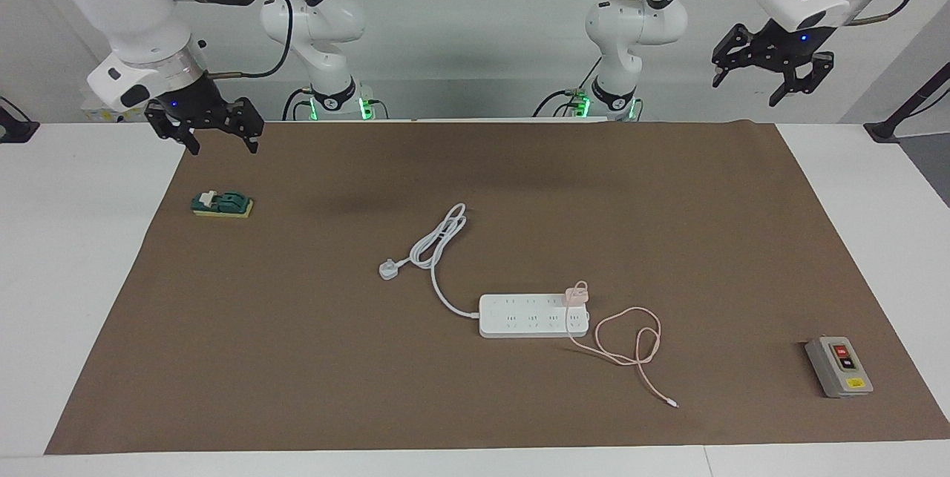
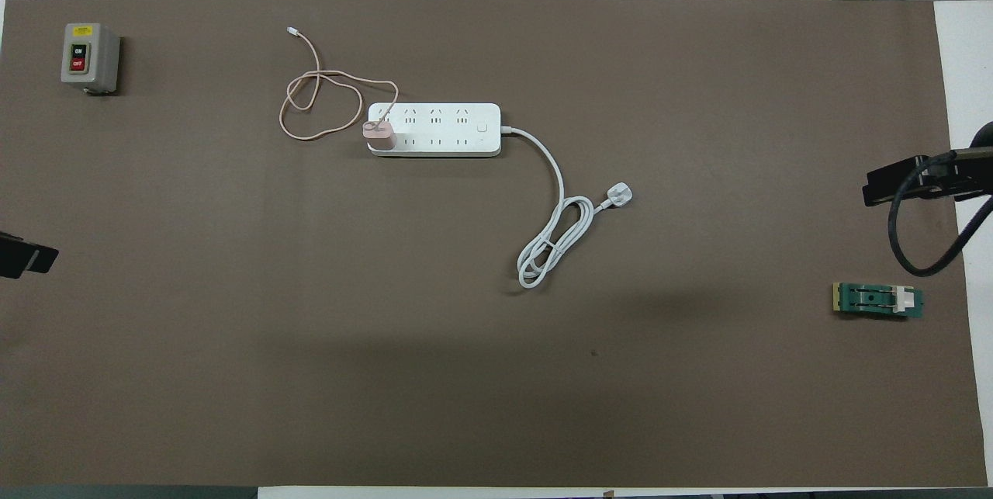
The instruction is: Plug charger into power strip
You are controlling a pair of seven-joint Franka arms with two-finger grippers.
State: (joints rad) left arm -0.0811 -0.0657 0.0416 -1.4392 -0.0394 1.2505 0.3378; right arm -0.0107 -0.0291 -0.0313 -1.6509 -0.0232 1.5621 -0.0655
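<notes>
The pale-pink charger (image 1: 576,294) (image 2: 379,135) stands plugged into the end socket of the white power strip (image 1: 531,316) (image 2: 434,129), at the strip's end toward the left arm. Its thin pink cable (image 1: 631,347) (image 2: 318,95) loops on the mat beside the strip and ends in a tiny white connector (image 1: 673,404). My left gripper (image 1: 772,65) is open and empty, raised high over the mat's corner by the left arm's base. My right gripper (image 1: 205,121) is open and empty, up over the mat's edge at the right arm's end.
The strip's thick white cord (image 1: 438,247) coils nearer to the robots and ends in a white three-pin plug (image 1: 388,268). A grey box with red and black buttons (image 1: 839,366) (image 2: 89,57) sits toward the left arm's end. A green block (image 1: 223,203) (image 2: 878,299) lies toward the right arm's end.
</notes>
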